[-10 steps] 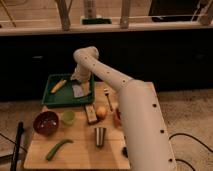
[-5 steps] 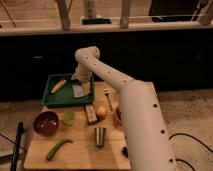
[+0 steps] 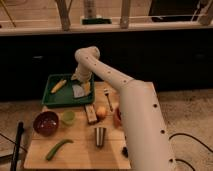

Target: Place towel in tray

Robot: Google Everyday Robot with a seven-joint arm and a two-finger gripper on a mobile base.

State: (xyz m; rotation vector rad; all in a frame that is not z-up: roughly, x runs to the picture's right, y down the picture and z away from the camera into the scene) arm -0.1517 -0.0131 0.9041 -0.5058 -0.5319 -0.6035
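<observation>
The dark green tray (image 3: pixel 54 96) lies at the back left of the wooden table. The pale grey-white towel (image 3: pixel 79 91) lies in the tray's right part, near its right rim. My gripper (image 3: pixel 80 80) points down right above the towel. I cannot tell if it touches the cloth. The white arm reaches in from the lower right.
A yellow corn-like object (image 3: pixel 58 86) lies in the tray's left part. On the table are a dark red bowl (image 3: pixel 46 123), a green cup (image 3: pixel 68 117), a brown block (image 3: pixel 90 114), an orange fruit (image 3: pixel 101 111), a metal cup (image 3: pixel 100 136), a green vegetable (image 3: pixel 58 148) and a fork (image 3: pixel 108 98).
</observation>
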